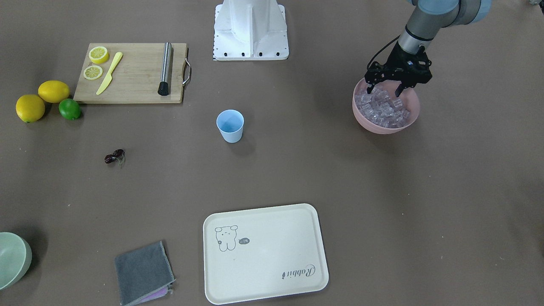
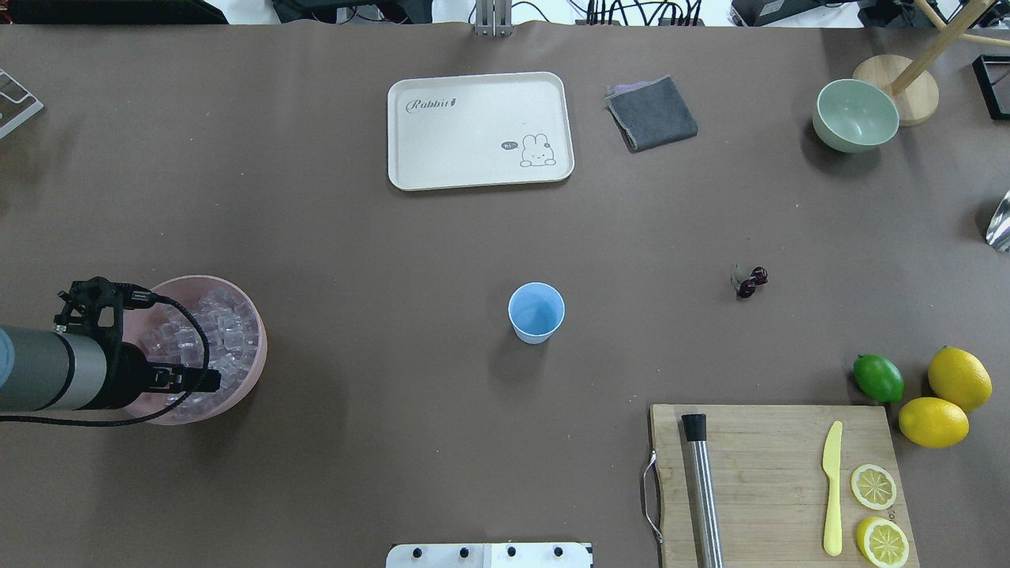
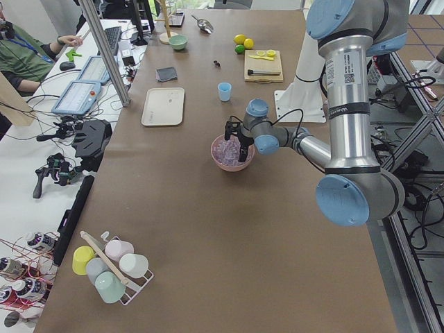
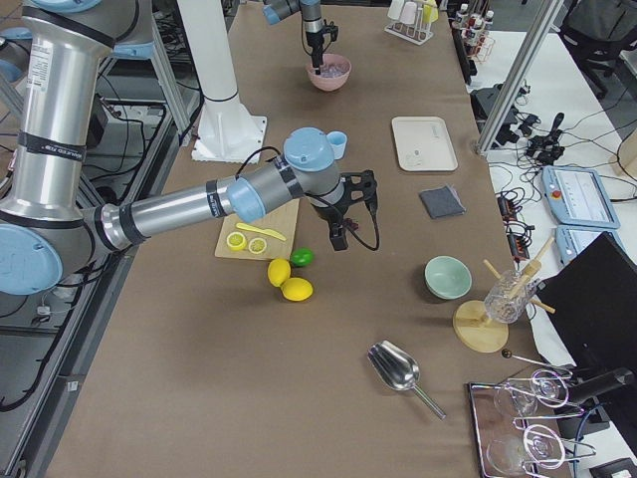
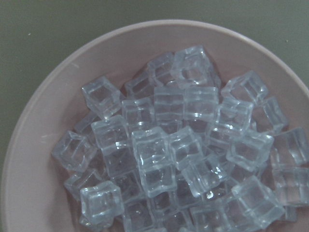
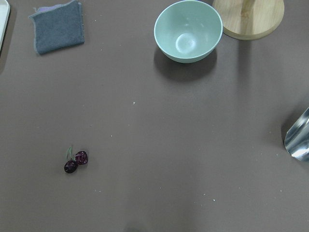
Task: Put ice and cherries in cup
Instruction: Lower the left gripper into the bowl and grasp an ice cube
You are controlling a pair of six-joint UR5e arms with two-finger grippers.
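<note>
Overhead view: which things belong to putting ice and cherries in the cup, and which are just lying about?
For the job: ice in the pink bowl, cherries, cup.
Lying about: tray, grey cloth, green bowl, cutting board, yellow knife, lemons, lime.

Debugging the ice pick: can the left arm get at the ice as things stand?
Probably yes. The left arm holds its jaws open right over the pink bowl, tips down near the ice. Nothing covers the bowl or sits between the jaws and the cubes.
</note>
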